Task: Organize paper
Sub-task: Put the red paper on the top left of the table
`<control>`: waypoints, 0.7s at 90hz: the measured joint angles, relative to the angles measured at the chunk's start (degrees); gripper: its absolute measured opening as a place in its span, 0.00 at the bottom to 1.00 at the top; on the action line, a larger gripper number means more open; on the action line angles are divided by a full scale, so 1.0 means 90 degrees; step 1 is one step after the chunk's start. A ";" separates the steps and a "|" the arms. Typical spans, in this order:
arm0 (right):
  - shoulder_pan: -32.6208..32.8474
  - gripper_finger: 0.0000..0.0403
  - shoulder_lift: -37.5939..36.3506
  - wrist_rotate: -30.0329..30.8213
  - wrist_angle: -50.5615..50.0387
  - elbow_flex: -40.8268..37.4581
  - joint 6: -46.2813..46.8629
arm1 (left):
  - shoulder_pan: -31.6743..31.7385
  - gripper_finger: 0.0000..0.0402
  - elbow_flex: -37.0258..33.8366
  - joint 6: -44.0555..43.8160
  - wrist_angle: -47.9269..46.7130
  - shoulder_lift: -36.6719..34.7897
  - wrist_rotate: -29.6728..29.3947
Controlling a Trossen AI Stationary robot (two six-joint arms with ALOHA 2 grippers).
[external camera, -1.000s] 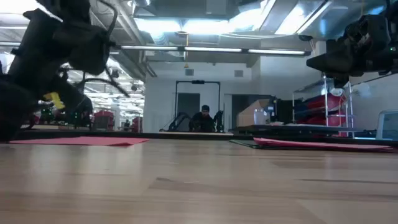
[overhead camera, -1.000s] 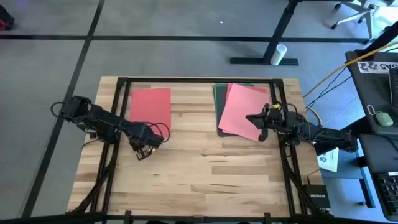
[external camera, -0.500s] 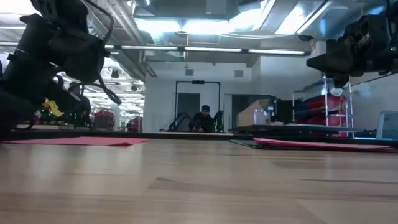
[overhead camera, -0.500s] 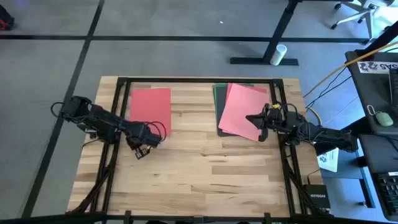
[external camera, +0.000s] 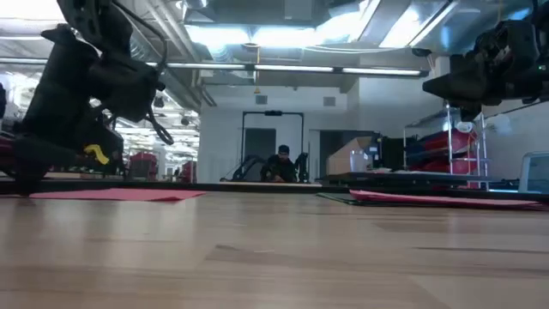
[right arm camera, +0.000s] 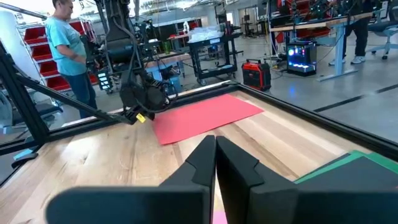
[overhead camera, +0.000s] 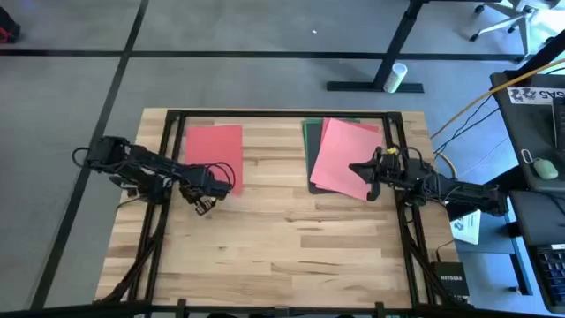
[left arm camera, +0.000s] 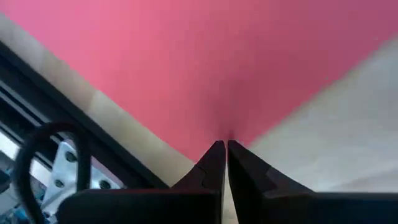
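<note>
Wooden counter [overhead camera: 291,238] carries a pink-topped paper stack [overhead camera: 340,159] far right beside the waiting right pincer [overhead camera: 369,168], closed and empty, and a lone red sheet [overhead camera: 214,152] far left, whose near edge the left pincer [overhead camera: 205,201], closed and empty, approaches—likely needing to open before picking.

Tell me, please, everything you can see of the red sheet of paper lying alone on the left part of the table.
The red rectangular sheet of paper lies flat on the wooden table, near its far left corner, apart from the other sheets. It looks thin, plain and uncreased. The left tool, fingers closed, sits at its near edge; contact cannot be confirmed.
</note>
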 joint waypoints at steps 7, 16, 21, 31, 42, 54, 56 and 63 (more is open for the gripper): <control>0.0000 0.00 0.0000 0.0000 -0.0001 0.0000 -0.0002 | 0.0125 0.00 0.0000 0.0086 -0.0002 0.0000 -0.0074; -0.0002 0.00 0.0000 0.0002 -0.0001 0.0000 0.0000 | 0.0247 0.00 0.0002 0.0086 0.0000 0.0000 -0.0101; 0.0000 0.00 0.0000 0.0000 -0.0001 0.0000 0.0000 | 0.0269 0.00 0.0032 0.0086 -0.0019 0.0000 -0.0101; 0.0000 0.00 0.0000 0.0001 -0.0001 0.0000 0.0000 | 0.0217 0.00 0.0297 0.0098 0.0005 0.0000 -0.0098; 0.0000 0.00 0.0000 0.0000 -0.0001 0.0000 -0.0001 | 0.0181 0.00 0.0637 0.0297 0.0391 0.0000 -0.0194; 0.0000 0.00 -0.0001 0.0000 -0.0001 0.0000 -0.0002 | 0.0334 0.00 0.0682 0.0327 0.1414 0.0000 -0.0581; 0.0000 0.00 0.0000 0.0000 -0.0001 0.0000 -0.0001 | 0.0379 0.00 0.0660 0.0320 0.1647 0.0000 -0.0617; 0.0000 0.00 0.0000 0.0000 -0.0001 0.0000 0.0000 | 0.0598 0.00 0.0568 0.0349 0.2273 0.0000 -0.0636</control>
